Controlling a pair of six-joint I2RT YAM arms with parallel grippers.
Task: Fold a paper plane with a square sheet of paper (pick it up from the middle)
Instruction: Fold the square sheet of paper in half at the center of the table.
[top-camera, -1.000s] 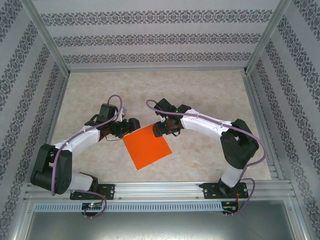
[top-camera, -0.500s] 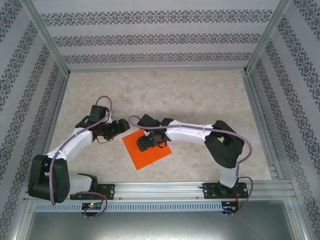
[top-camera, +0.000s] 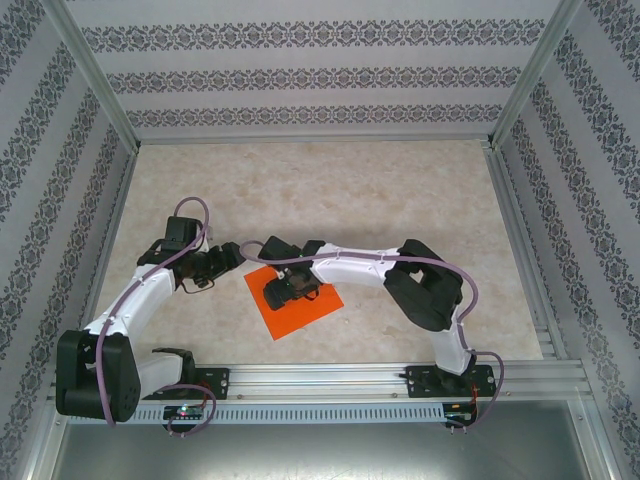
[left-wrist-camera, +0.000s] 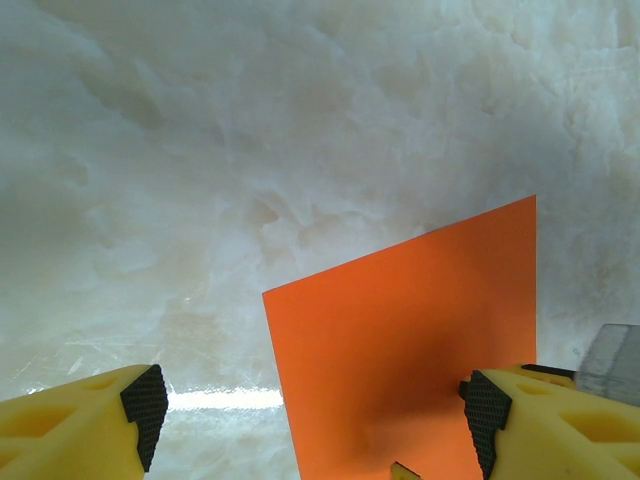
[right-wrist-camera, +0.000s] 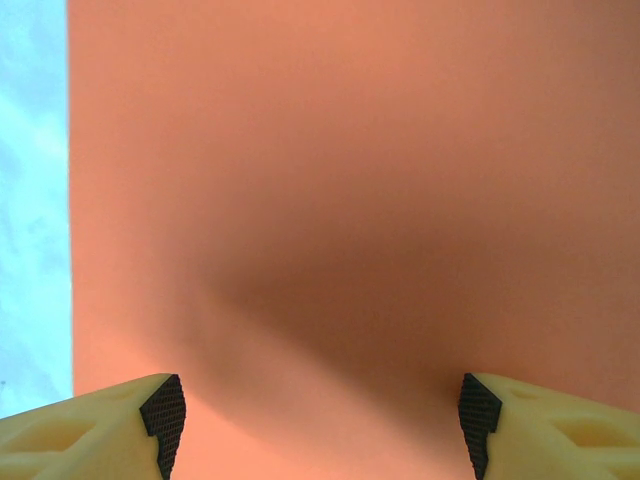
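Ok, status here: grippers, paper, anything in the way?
Both open: left gripper at the edge of the flat bright orange square sheet of paper, right gripper over its middle. Sheet unfolded. Nothing in the way.

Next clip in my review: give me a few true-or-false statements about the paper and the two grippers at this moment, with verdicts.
1. The square sheet of paper lies flat and unfolded on the table. True.
2. The right gripper is over the sheet with its jaws open. True.
3. The left gripper is shut on a corner of the sheet. False: its jaws are open and hold nothing; it is near a corner of the sheet.
4. A finished paper plane lies beside the sheet. False: the unfolded sheet is the one orange thing there.
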